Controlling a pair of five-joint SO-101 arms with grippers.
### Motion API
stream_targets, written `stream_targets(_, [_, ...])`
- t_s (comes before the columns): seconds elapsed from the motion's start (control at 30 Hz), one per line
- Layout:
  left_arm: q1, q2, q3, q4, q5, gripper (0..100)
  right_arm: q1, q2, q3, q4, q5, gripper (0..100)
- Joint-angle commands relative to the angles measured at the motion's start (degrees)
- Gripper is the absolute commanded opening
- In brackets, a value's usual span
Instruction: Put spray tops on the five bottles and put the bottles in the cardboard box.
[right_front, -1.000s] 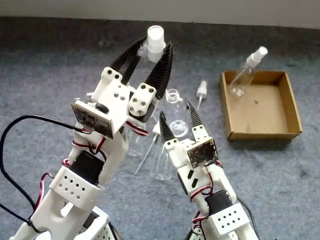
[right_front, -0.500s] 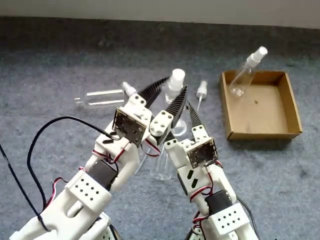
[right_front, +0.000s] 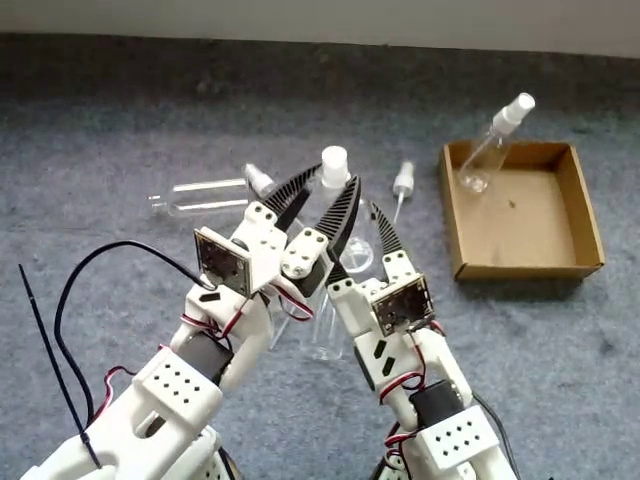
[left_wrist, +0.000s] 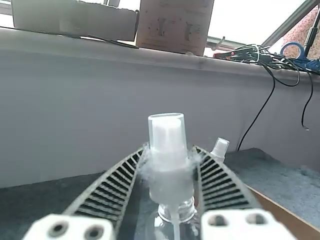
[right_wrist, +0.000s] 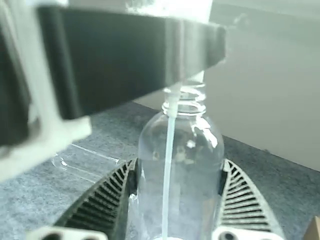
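Spray top (left_wrist: 166, 131): we see white plastic, frosted, under a clear smooth cap.
Bottle (right_wrist: 180, 165): clear plastic, glossy, with bright highlights.
Left gripper (left_wrist: 170, 150): black ribbed plastic, matt to our eye.
Right gripper (right_wrist: 177, 172): the same black ribbed matt plastic.
Arm shells (right_front: 170, 385): white plastic, matt.
Cardboard box (right_front: 583, 205): brown cardboard, matt.
Table cover (right_front: 110, 130): we read it as grey carpet-like cloth, rough.

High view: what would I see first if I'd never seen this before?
In the middle of the grey carpet, the left tool holds a white spray top just over a clear bottle that the right tool grips, with the top's thin tube already down inside the neck. Off to the right, a cardboard box has one capped bottle leaning in it.
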Motion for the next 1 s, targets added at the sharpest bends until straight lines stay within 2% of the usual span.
stream_targets(0.0, [0.84,-0.40,0.22,-1.14,0.97,1,-0.40,-0.57,7.08,-0.04,0.18,16.3])
stream_targets(0.53, [2.15,-0.48,0.92,-1.05,0.62,1,-0.31,-0.57,6.81,-0.04,0.18,16.3])
stream_targets(0.6, [2.24,-0.48,0.04,1.23,0.44,1,-0.04,-0.57,6.73,-0.04,0.18,16.3])
stream_targets(0.8, [3.91,-0.66,-6.64,16.26,-0.79,1,2.68,-0.57,6.81,-0.04,0.26,16.3])
stream_targets(0.97, [4.00,-0.84,-7.25,17.67,-0.88,1,2.77,-0.57,6.99,-0.04,0.26,16.3])
